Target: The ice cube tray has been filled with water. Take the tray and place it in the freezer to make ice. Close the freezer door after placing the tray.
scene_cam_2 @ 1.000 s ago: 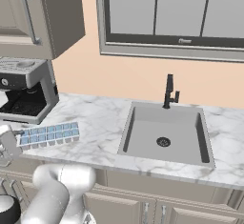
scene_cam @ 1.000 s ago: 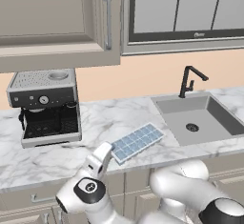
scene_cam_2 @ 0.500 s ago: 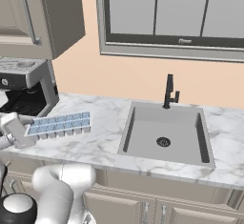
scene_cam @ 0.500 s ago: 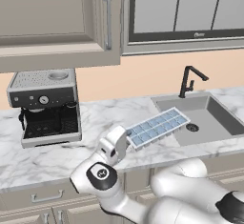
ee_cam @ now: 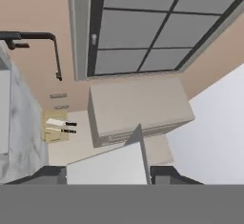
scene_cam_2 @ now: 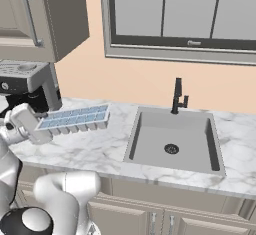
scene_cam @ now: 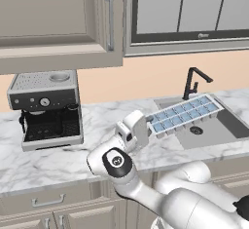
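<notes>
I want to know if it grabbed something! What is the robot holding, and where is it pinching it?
The pincer holds the ice cube tray by one short end, lifted off the counter.

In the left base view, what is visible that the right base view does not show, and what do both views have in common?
Left base view alone: the whole espresso machine with its drip tray, and the robot's round dark joint cap. Right base view alone: the sink basin unobstructed, with all four walls and the drain. Both: the gripper, shut on one end of the ice cube tray, which it holds off the marble counter, plus the black faucet and window.
</notes>
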Motion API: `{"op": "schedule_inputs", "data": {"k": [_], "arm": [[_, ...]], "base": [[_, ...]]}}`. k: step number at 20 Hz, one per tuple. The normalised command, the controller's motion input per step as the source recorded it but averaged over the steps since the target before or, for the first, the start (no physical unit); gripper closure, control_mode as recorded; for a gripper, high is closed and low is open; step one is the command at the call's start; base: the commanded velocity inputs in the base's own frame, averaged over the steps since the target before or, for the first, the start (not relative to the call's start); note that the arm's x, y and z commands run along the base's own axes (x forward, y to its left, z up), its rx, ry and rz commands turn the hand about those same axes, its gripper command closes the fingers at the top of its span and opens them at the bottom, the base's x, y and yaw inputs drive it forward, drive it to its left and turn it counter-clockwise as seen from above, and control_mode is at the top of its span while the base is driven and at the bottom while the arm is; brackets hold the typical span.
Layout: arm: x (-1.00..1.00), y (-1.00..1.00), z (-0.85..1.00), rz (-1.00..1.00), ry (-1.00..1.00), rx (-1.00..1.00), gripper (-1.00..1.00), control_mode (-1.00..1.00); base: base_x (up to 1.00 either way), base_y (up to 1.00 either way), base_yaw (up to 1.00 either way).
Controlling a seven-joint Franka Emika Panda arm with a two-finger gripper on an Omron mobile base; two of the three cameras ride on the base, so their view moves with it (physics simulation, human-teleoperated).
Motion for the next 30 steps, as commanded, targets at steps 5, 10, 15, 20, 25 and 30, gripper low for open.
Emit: {"op": "schedule_inputs", "data": {"k": [5,10,15,20,25,30], "arm": [[0.00,-0.53,0.54,-0.11,0.00,0.02,1.00,-1.00],[0.00,-0.50,0.32,-0.08,0.00,0.14,1.00,-1.00],[0.00,-0.31,0.07,-0.02,0.00,0.07,1.00,-1.00],[0.00,-0.09,0.00,0.00,0.00,0.00,1.00,-1.00],[0.00,0.00,0.00,0.03,0.00,0.00,1.00,-1.00],[0.01,-0.01,0.00,0.00,0.00,0.00,1.00,-1.00]], "base": [[0.00,0.00,0.00],[0.00,0.00,0.00],[0.00,0.00,0.00],[0.00,0.00,0.00],[0.00,0.00,0.00],[0.00,0.00,0.00]]}}
